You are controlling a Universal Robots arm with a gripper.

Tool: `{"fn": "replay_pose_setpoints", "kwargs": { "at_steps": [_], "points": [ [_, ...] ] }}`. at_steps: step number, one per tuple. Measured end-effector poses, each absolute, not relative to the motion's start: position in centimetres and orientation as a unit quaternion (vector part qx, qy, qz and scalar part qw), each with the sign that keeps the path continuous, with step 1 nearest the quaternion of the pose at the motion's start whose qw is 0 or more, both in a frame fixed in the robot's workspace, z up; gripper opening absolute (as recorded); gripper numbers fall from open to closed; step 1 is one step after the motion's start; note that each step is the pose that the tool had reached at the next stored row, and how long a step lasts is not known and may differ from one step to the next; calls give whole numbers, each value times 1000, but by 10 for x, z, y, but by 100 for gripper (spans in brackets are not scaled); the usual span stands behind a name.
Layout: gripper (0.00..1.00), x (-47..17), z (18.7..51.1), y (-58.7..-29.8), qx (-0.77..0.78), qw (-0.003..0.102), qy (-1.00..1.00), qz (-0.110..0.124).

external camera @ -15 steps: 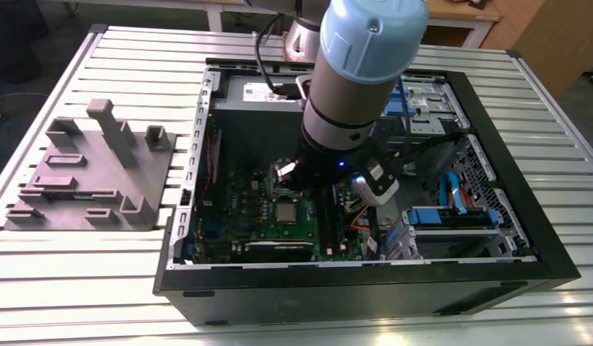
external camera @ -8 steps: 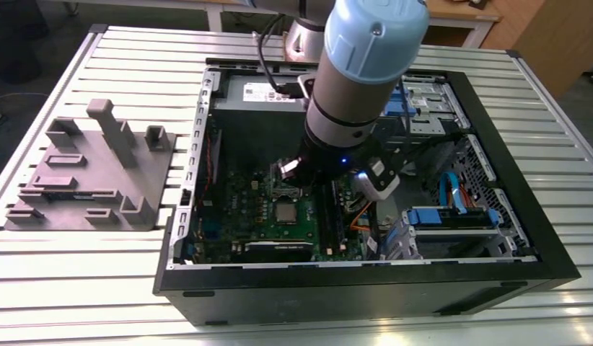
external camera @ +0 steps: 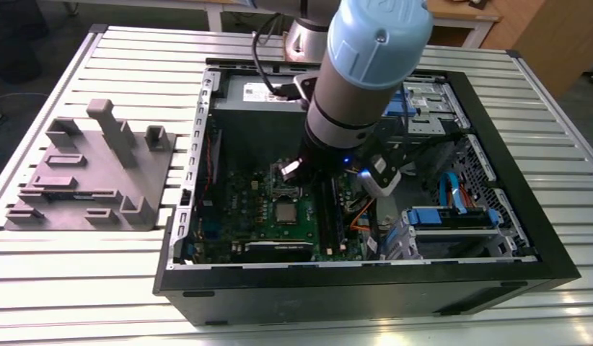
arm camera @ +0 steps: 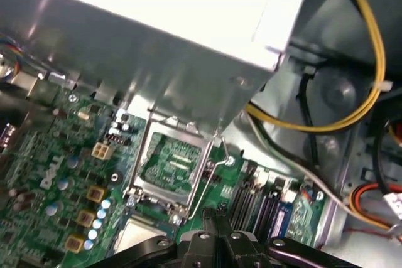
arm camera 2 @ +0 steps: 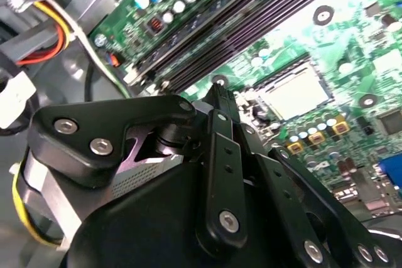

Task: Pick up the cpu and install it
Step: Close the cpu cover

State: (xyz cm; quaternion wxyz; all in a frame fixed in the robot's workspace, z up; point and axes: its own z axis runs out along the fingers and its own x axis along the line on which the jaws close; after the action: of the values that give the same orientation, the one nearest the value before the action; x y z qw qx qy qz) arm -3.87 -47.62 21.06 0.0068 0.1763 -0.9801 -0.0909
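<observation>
Status: the cpu [external camera: 287, 211] lies flat in its socket on the motherboard [external camera: 234, 209], just below centre of the exterior view. I judge the placing done.

The socket frame [arm camera: 169, 166], centre-left of the first wrist view, is tilted up and open. The lever looks unlatched, so clamping is left.

My hand [arm camera 2: 217, 86]: fingers drawn together to a narrow point, and I see nothing between them. It hangs over the board between the memory slots [arm camera 2: 251, 20] and the socket, near the cpu. I can make out no contact.

Cpu [external camera: 287, 211] on mobo [external camera: 241, 209], inside case [external camera: 374, 288] on table [external camera: 85, 288]
</observation>
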Motion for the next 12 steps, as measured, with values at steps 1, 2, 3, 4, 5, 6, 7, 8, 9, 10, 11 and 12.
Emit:
{"fn": "replay_pose_setpoints", "kwargs": {
  "at_steps": [1,2,3,4,5,6,7,8,9,10,11,12],
  "points": [
    [10,-39,211,-476,177,6,-980,-94],
    [10,-38,211,-475,177,6,-979,-96],
    [10,-38,211,-475,177,5,-979,-99],
    [10,-38,211,-474,178,5,-979,-101],
    [10,-37,210,-473,178,5,-979,-102],
    [10,-37,211,-472,178,5,-979,-103],
    [10,-36,211,-470,178,5,-979,-103],
    [10,-36,210,-468,178,5,-979,-103],
    [10,-36,210,-466,178,5,-979,-103],
    [10,-35,210,-464,178,5,-979,-103],
    [10,-35,210,-461,178,5,-979,-103],
    [10,-34,210,-459,178,5,-979,-103]
  ]
}}
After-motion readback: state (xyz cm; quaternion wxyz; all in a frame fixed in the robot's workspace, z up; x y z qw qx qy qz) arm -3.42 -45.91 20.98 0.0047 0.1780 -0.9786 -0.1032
